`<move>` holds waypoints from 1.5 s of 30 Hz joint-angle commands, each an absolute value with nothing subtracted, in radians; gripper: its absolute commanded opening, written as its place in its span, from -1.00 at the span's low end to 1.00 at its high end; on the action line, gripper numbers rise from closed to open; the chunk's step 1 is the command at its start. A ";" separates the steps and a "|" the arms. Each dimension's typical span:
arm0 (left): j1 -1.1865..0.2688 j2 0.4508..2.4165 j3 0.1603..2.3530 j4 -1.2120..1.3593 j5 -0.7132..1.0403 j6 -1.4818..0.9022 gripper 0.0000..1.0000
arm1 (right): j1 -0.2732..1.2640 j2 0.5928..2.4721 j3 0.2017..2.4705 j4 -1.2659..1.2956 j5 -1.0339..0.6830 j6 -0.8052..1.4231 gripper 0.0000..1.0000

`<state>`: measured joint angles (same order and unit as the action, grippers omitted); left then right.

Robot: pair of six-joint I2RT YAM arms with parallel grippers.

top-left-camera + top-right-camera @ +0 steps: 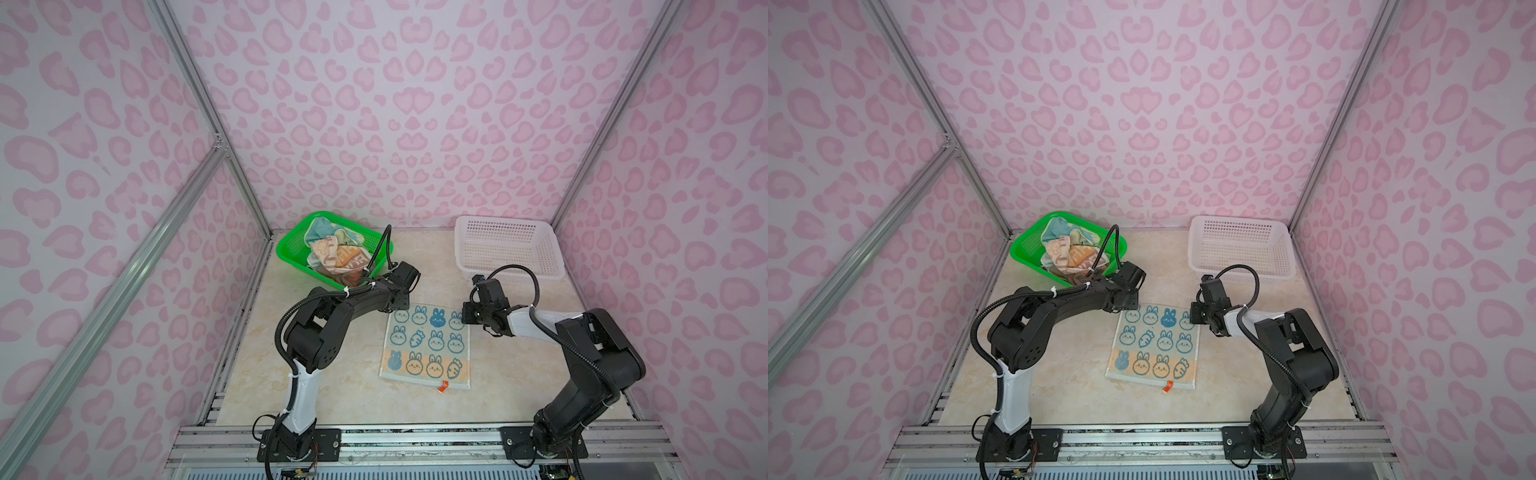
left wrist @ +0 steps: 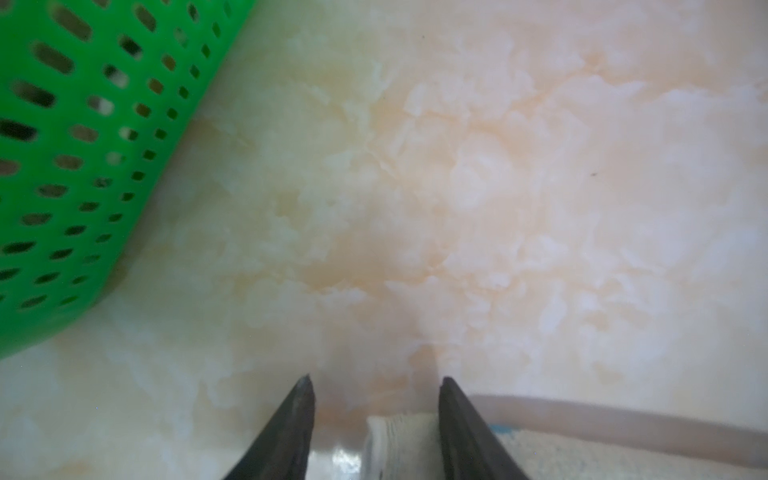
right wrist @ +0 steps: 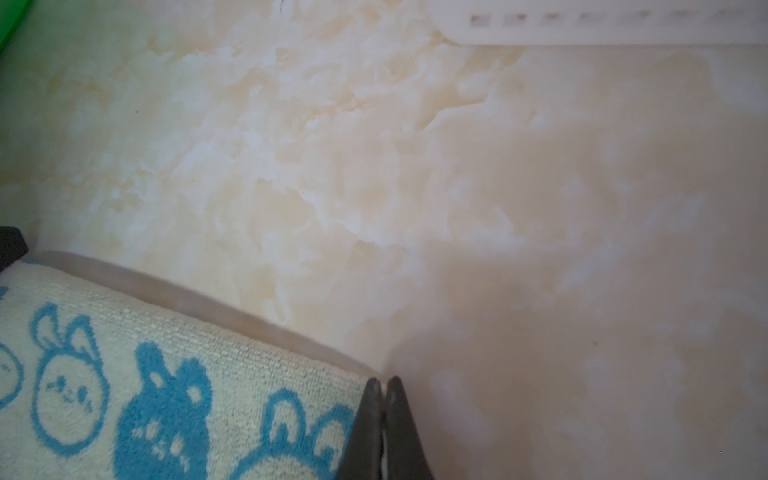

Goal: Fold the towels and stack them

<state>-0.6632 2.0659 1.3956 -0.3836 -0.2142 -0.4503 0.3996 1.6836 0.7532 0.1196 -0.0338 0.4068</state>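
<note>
Both top views, entry one: cream terry towel printed with blue rabbits and carrots (image 1: 426, 347) (image 1: 1156, 347), square, lay spread flat and print-up at the middle of the cream marbled table (image 1: 340, 395), between the two arms. An orange band (image 1: 424, 368) crossed it towards its near hem, where a small orange tag (image 1: 443, 386) stuck out.

Handling, as judged: light and limp, with no stiffness of its own. The looped pile would likely grip the fingers and cling a little to the table. Nothing to break. Lifted anywhere it would sag and trail, so the corners were the places to take hold, both far corners together for a fold towards the near hem.

Holds: right gripper (image 3: 384, 384), fingers pressed together on the far right corner, the hem there raised a little with shadow under it; left gripper (image 2: 377, 377), fingers spread either side of the far left corner, cloth between them but not pinched.

Surroundings: heap of crumpled printed towels (image 1: 336, 253) in a green perforated plastic basket (image 1: 293, 245) at the table's far left corner, its wall just beside the left gripper. Also a white perforated plastic basket (image 1: 509, 272), nothing in it, at the far right corner, beyond the right gripper.

Room: bare table lay on both sides of the towel and from its near hem to the table's near edge, open for a fold drawn that way. The tightest spot, as judged, was the green basket's wall by the left gripper; pink patterned walls (image 1: 415, 124) closed the far edge and both side edges.
</note>
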 commanded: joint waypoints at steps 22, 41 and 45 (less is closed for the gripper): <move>-0.670 1.989 1.296 -0.175 -0.219 -0.430 -0.96 | 0.420 1.647 0.735 0.138 -0.031 0.378 -1.00; -0.666 1.858 1.244 0.068 -0.324 -0.301 -0.96 | 0.359 1.538 0.796 0.162 -0.172 0.268 -1.00; -0.665 1.796 1.164 0.094 -0.313 -0.310 -0.96 | 0.361 1.487 0.749 0.160 -0.247 0.259 -1.00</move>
<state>-0.6651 1.8378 1.1992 0.0494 -0.2989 -0.3138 0.3595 1.5066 0.7738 0.1520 -0.1673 0.2760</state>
